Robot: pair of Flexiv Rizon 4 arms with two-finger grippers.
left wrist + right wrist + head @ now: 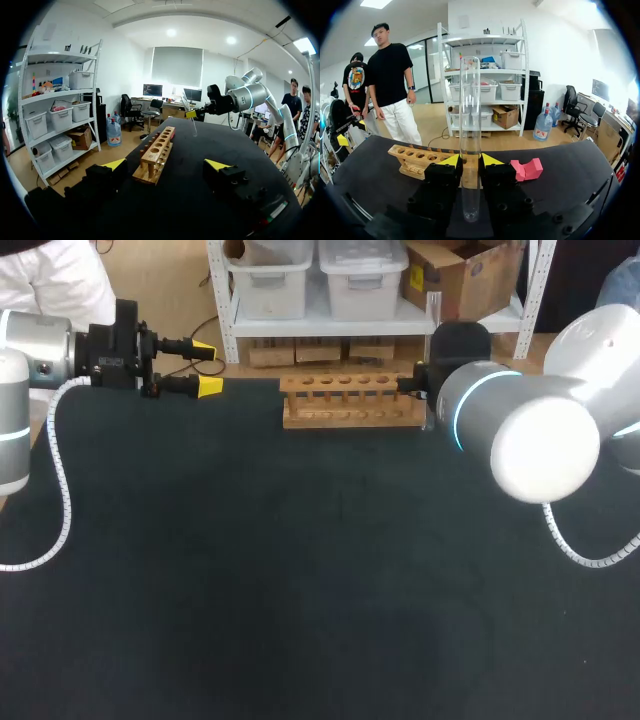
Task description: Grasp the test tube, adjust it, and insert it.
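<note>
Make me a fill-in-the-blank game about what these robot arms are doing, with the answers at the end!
1. The right end effector holds an upright glass ____.
2. The left end effector is ____, with nothing between its fingers.
3. The rack with the round holes is made of ____.
4. The small block near the rack is coloured ____.
Missing words: test tube; open; wood; pink.

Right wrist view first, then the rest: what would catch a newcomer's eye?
The clear test tube stands upright, clamped between the right gripper's yellow-tipped fingers. Beyond it the wooden rack sits at the table's far edge, with the left gripper open and empty off its end.
</note>
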